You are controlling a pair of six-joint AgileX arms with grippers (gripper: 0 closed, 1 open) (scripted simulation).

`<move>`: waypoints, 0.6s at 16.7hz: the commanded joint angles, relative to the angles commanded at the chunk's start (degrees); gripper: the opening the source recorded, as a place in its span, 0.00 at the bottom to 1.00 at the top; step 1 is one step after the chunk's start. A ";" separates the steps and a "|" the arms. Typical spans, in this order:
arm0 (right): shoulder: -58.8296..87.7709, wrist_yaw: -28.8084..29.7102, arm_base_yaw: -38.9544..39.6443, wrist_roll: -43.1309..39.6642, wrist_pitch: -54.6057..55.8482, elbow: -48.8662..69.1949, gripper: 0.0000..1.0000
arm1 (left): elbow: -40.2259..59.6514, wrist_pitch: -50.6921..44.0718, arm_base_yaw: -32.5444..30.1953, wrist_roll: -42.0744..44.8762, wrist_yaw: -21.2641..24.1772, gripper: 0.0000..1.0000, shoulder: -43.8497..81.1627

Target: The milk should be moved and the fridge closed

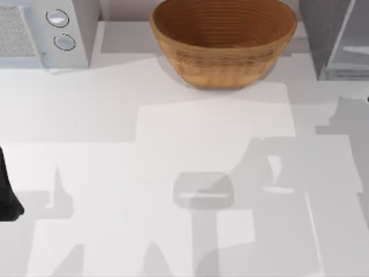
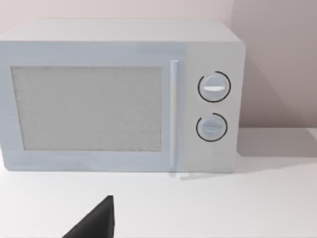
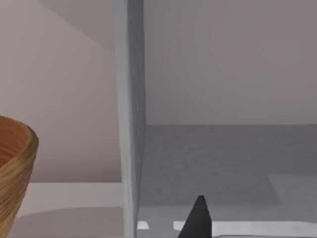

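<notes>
The milk is out of view. The fridge (image 1: 322,36), a grey speckled cabinet, stands at the back right corner, its pale door panel (image 1: 353,41) on its right side. The right wrist view looks past the fridge's front wall edge (image 3: 132,124) into its bare grey inside (image 3: 228,163). A dark tip of my right gripper (image 3: 198,220) shows just in front of that opening. My left arm (image 1: 7,193) sits at the table's left edge. In its wrist view, a dark tip of the left gripper (image 2: 96,222) hangs above the table.
A white microwave (image 1: 52,29) with two round knobs stands at the back left, and faces the left wrist camera (image 2: 119,99). A large woven basket (image 1: 223,40) stands at the back middle, its rim (image 3: 15,163) near the fridge.
</notes>
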 joint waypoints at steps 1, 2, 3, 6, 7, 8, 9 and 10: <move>1.31 -0.28 -0.35 0.06 0.26 1.31 0.00 | 0.00 0.00 0.00 0.00 0.00 1.00 0.00; 3.18 -0.66 -0.85 0.12 0.59 3.19 0.00 | 0.00 0.00 0.00 0.00 0.00 1.00 0.00; 5.58 -1.11 -1.48 0.17 0.94 5.61 0.00 | 0.00 0.00 0.00 0.00 0.00 1.00 0.00; 15.05 -2.92 -3.96 0.22 1.89 15.17 0.00 | 0.00 0.00 0.00 0.00 0.00 1.00 0.00; 18.66 -3.66 -4.87 0.23 2.12 18.83 0.00 | 0.00 0.00 0.00 0.00 0.00 1.00 0.00; 22.37 -4.46 -5.79 0.22 2.29 22.62 0.00 | 0.00 0.00 0.00 0.00 0.00 1.00 0.00; 26.08 -5.29 -6.70 0.22 2.41 26.43 0.00 | 0.00 0.00 0.00 0.00 0.00 1.00 0.00; 29.73 -6.15 -7.58 0.21 2.46 30.18 0.00 | 0.00 0.00 0.00 0.00 0.00 1.00 0.00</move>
